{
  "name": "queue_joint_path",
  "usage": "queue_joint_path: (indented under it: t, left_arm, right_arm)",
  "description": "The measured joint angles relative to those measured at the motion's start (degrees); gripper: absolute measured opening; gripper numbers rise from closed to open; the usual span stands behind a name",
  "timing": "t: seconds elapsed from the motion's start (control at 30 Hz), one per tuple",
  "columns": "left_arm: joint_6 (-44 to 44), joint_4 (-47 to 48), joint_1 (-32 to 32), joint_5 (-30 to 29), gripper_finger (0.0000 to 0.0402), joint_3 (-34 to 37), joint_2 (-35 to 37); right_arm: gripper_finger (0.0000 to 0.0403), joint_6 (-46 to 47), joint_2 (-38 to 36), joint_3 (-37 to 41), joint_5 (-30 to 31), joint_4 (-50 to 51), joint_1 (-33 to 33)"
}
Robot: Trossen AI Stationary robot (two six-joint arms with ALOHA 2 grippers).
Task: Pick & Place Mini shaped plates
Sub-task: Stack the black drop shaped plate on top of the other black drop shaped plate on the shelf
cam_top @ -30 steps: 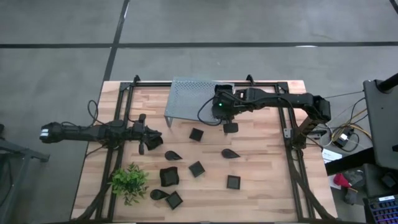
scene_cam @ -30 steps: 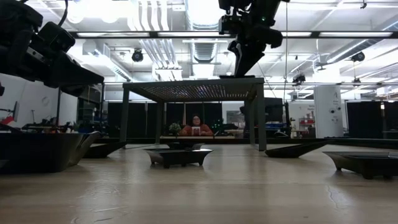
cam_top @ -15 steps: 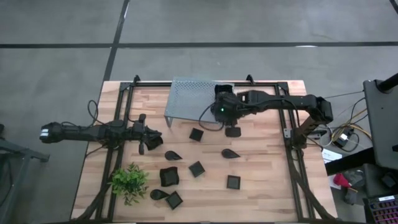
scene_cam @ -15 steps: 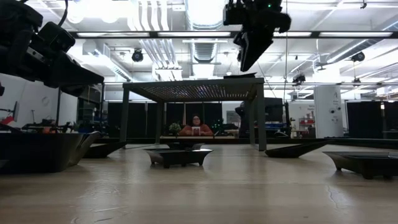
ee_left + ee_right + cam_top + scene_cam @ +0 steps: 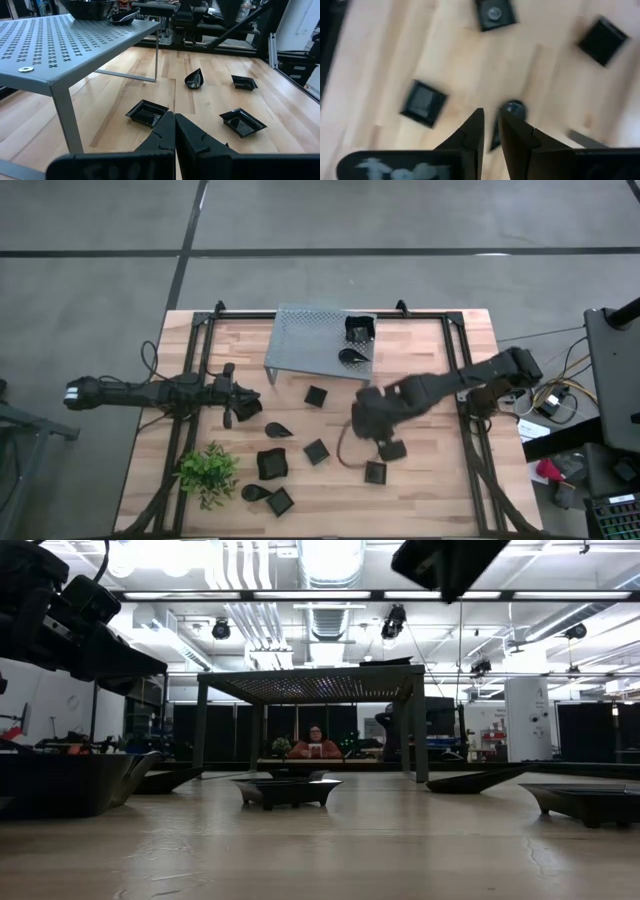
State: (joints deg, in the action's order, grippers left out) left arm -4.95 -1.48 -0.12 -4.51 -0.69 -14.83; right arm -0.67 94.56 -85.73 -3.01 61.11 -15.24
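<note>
In the high view, several small black plates lie scattered on the wooden table: a square one (image 5: pixel 316 395), a teardrop (image 5: pixel 277 429), a larger one (image 5: pixel 271 464) and a square one (image 5: pixel 375 472). A square plate (image 5: pixel 358 328) and a teardrop plate (image 5: pixel 350 356) rest on top of the grey perforated rack (image 5: pixel 305 348). My right gripper (image 5: pixel 388 448) hovers over the table's near right part, narrowly open and empty (image 5: pixel 491 114), above a teardrop plate (image 5: pixel 512 107). My left gripper (image 5: pixel 243 408) waits at the left, shut and empty (image 5: pixel 174 116).
A small green plant (image 5: pixel 208 472) stands near the near-left corner. The rack's legs (image 5: pixel 67 120) stand on the far half of the table. Bare wood lies at the right between the plates and the black frame rail (image 5: pixel 470 430). A person (image 5: pixel 316 745) sits far behind the table.
My right gripper has left the rack's right end and swung toward the table's near edge, ending above the plates in the middle right. With the arm gone, a square and a teardrop plate show on the rack top. The left arm has kept still.
</note>
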Motion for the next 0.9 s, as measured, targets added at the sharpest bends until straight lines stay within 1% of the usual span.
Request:
queue_joint_path:
  t: [0.2,0.37,0.53,0.63,0.67,0.77,0.9]
  left_arm:
    - [0.00,0.00,-0.01,-0.01,0.0000,0.00,0.00]
    - [0.00,0.00,0.00,-0.02,0.0000,0.00,0.00]
    - [0.00,0.00,0.00,0.00,0.0000,0.01,0.00]
    - [0.00,0.00,0.00,0.00,0.0000,0.00,0.00]
    - [0.00,0.00,0.00,0.00,0.0000,0.00,0.00]
    - [0.00,0.00,-0.01,-0.01,0.0000,0.01,0.00]
    - [0.00,0.00,0.00,0.00,0.0000,0.00,0.00]
  right_arm:
    - [0.0054,2.17,0.13,4.08,0.39,-4.55,-6.28]
    - [0.0063,4.12,0.15,9.72,6.49,-9.84,-8.64]
    - [0.0101,5.66,0.20,16.58,12.19,-14.07,-9.25]
    - [0.0127,7.94,0.22,18.98,17.81,-14.41,-9.14]
    - [0.0133,8.05,0.20,19.76,18.76,-14.50,-9.07]
    - [0.0142,7.77,0.22,22.43,19.67,-17.26,-9.07]
    - [0.0140,7.15,0.20,25.64,19.58,-21.75,-9.19]
